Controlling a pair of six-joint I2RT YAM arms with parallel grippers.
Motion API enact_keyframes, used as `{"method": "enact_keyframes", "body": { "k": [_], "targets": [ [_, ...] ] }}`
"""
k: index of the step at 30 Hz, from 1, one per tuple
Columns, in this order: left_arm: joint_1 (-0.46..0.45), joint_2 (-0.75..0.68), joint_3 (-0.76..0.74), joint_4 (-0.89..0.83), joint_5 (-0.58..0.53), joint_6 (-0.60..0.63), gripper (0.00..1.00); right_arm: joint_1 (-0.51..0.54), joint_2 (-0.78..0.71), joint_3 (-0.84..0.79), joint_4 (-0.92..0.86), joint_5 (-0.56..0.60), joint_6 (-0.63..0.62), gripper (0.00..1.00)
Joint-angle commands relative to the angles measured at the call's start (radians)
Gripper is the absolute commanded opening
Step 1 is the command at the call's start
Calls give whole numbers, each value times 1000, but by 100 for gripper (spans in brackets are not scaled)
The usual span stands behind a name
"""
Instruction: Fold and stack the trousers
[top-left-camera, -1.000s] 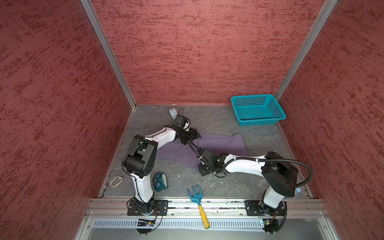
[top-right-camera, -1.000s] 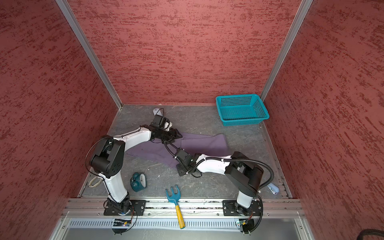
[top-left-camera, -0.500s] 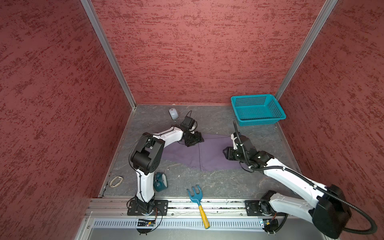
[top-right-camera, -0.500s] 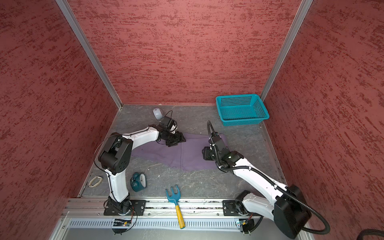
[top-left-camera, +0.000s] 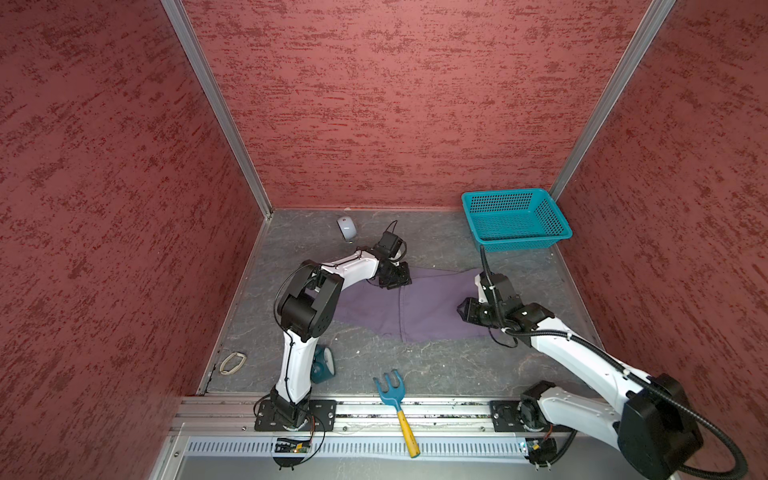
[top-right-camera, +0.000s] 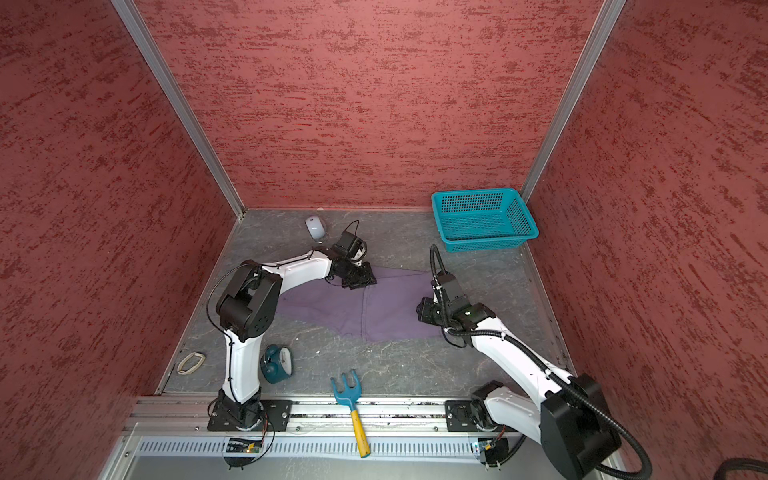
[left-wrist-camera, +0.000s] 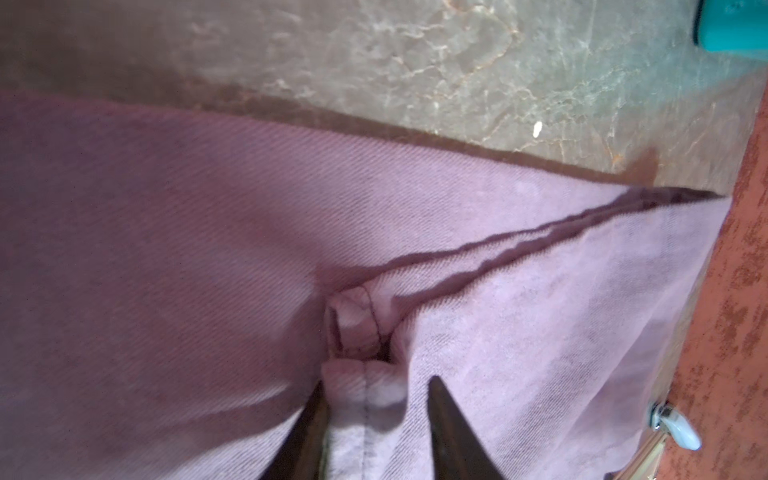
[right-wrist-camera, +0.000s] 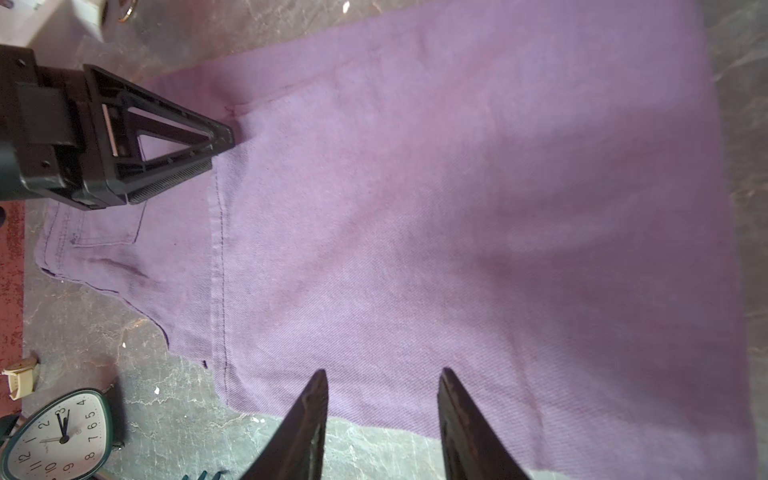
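**Operator:** Where are the trousers?

**Spotter:** Your purple-grey trousers (top-left-camera: 419, 307) lie flat across the middle of the surface, and both top views show them (top-right-camera: 374, 307). They run from beside your left arm toward the right edge, and a stitched hem line crosses them midway.

**Operator:** And around them?

**Spotter:** The teal basket (top-left-camera: 519, 246) sits in the far right corner, apart from the cloth. A blue toy rake (top-left-camera: 395, 395) with a yellow handle lies over the near edge, its tines pointing at the trousers.

**Operator:** What is my left gripper doing?

**Spotter:** Your left gripper (top-left-camera: 404, 280) is down on the far edge of the trousers. In the left wrist view (left-wrist-camera: 376, 386) the jaws are narrow and a bunched fold of hem fills the gap, but it is still closing on the cloth, not yet pinching it.

**Operator:** And the right?

**Spotter:** Your right gripper (top-left-camera: 463, 309) is over the right part of the trousers. The right wrist view (right-wrist-camera: 382, 374) shows its fingers partly spread above the cloth's edge, with nothing between them.

**Operator:** Any small things?

**Spotter:** A teal alarm clock (top-right-camera: 276, 363) stands just beside your left arm's base, near the near edge. A white computer mouse (top-left-camera: 346, 228) lies by the far edge, left of middle. A wristwatch (top-left-camera: 232, 362) lies at the left edge toward the near corner.
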Motion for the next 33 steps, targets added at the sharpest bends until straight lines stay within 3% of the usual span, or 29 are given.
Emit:
{"method": "enact_keyframes", "body": {
  "k": [1,6,13,20,21,22,23,25,26,29,33],
  "targets": [
    [-6,28,28,-7,-14,11,27,-15,2,-5,25,-18,11,44],
    [-13,53,86,-60,-45,46,0,-23,1,-16,36,-24,19,44],
    [-17,-8,178,-136,-112,99,0,-35,-7,-30,33,-20,21,44],
    [29,-41,174,-153,-135,87,0,-41,-8,-44,46,-17,28,43],
    [37,-32,171,-155,-119,75,11,-42,-6,-42,47,-18,27,44],
    [44,-27,164,-153,-104,64,29,-43,-2,-39,43,-14,24,44],
    [48,-24,154,-147,-91,55,57,-43,2,-35,36,-6,18,44],
    [52,-26,139,-157,-104,45,85,-43,5,-29,26,1,16,46],
    [55,-33,130,-163,-120,45,91,-44,5,-26,25,-2,16,46],
    [67,-79,79,-151,-139,43,90,-44,10,-17,22,-16,-8,44],
    [75,-153,-12,-142,-135,41,77,34,0,1,40,4,-72,38]
  ]
}}
